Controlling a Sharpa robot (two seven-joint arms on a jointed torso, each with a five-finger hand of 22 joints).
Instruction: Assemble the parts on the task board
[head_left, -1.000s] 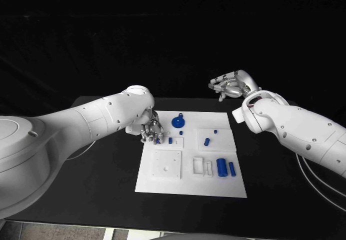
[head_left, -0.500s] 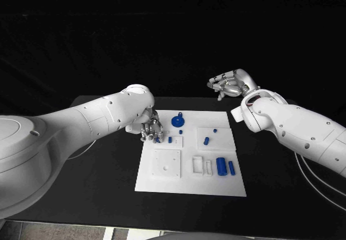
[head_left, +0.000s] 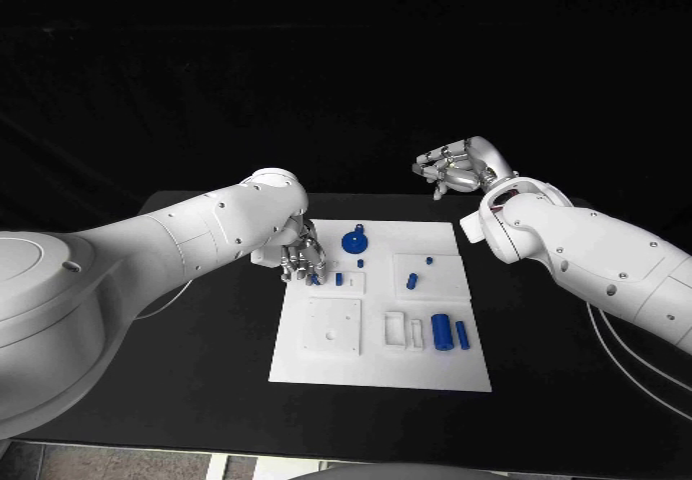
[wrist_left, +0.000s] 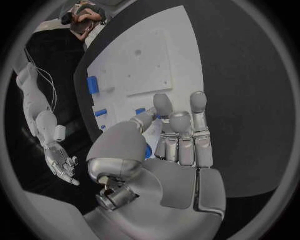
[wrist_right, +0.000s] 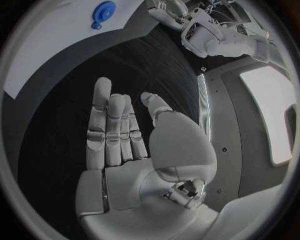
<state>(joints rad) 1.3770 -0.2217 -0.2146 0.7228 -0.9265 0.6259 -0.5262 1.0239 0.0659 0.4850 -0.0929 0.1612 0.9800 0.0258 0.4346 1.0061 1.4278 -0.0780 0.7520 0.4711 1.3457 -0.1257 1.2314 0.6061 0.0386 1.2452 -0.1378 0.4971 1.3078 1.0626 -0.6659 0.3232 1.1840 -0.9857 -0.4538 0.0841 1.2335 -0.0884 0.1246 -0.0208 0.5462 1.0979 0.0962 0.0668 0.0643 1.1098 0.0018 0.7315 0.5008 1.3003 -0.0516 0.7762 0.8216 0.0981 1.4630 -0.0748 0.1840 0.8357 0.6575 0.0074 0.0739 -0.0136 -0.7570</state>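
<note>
Barely anything shifting since earlier frames: left hand (head_left: 302, 258) staying low at task board (head_left: 384, 368) upper left corner, fingertips (wrist_left: 164, 103) pinching small blue part (wrist_left: 147, 150) against thumb. Round blue part (head_left: 355, 241) lying just beyond fingers. Right hand (head_left: 457, 170) hovering well off board, fingers loosely spread, grasping nothing.

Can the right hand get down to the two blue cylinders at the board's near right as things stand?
Probably yes. The right hand is open and raised beyond the board, the blue cylinders lie uncovered, and the left hand is over the board's far-left corner.
</note>
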